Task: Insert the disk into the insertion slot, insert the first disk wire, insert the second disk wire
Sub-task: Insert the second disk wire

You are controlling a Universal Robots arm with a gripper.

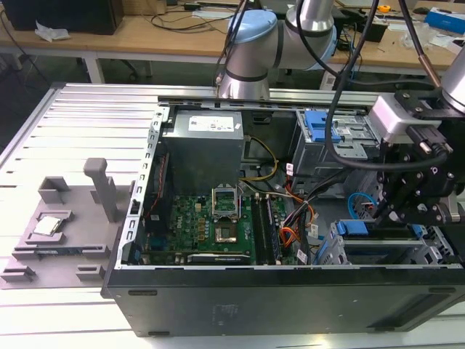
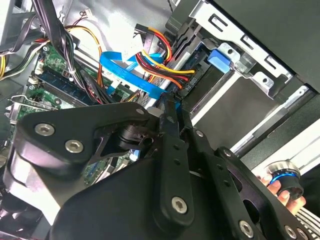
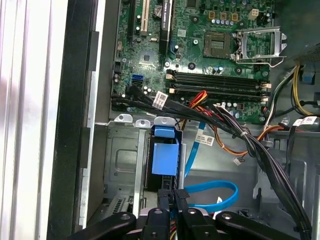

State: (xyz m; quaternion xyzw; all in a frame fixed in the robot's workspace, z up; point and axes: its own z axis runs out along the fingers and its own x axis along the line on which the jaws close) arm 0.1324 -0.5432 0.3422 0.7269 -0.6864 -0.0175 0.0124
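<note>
Open computer case [image 1: 218, 305] on ribbed aluminium table [image 1: 80, 123], wooden workbenches [image 1: 131, 36] behind.

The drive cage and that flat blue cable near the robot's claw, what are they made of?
The drive cage looks like bare grey sheet metal: dull sheen, stamped holes, folded edges. The flat blue cable seems flexible glossy plastic sheathing, since it curves in a loop.

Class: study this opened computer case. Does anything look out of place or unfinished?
Yes. The processor socket on the motherboard stands open and empty, its retention frame lifted. A flat blue cable loops loose beside the drive cage, near the pincer, in the first wrist view. Nothing looks spilled or broken.
</note>
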